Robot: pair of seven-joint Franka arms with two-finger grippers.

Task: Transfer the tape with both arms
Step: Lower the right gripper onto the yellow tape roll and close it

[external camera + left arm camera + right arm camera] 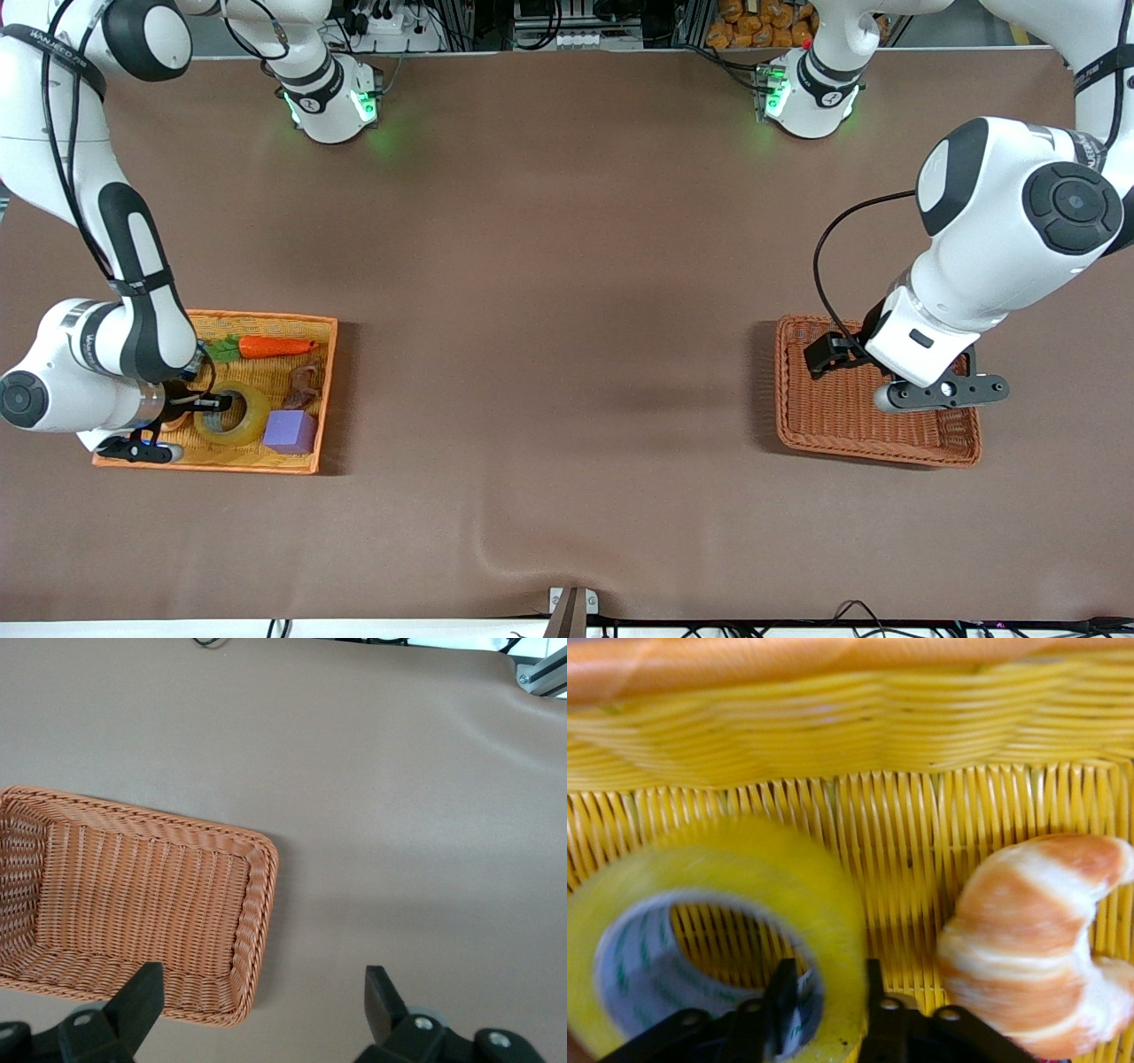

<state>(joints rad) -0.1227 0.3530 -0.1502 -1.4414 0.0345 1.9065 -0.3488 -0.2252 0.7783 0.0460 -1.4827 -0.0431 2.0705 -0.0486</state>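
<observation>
Front view: "WANJEE" legible on right arm (53,44) strap.

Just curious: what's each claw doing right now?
Right gripper closing on tape in yellow basket. Left gripper open, waiting over brown basket. Croissant beside tape.

The scene is filled by a desk (567,266) covered with a smooth brown mat, lit evenly from above. A low ridge is raised in the mat near the desk's edge closest to the front camera, and a small metal bracket (573,602) is fixed at the middle of that edge. Dark cables (868,611) are trailed along a pale strip just past the same edge. At the edge farthest from the camera, metal framing and a white power strip (394,27) are seen, together with what may be a heap of orange packets (762,22). Green light is cast on the mat there.
</observation>
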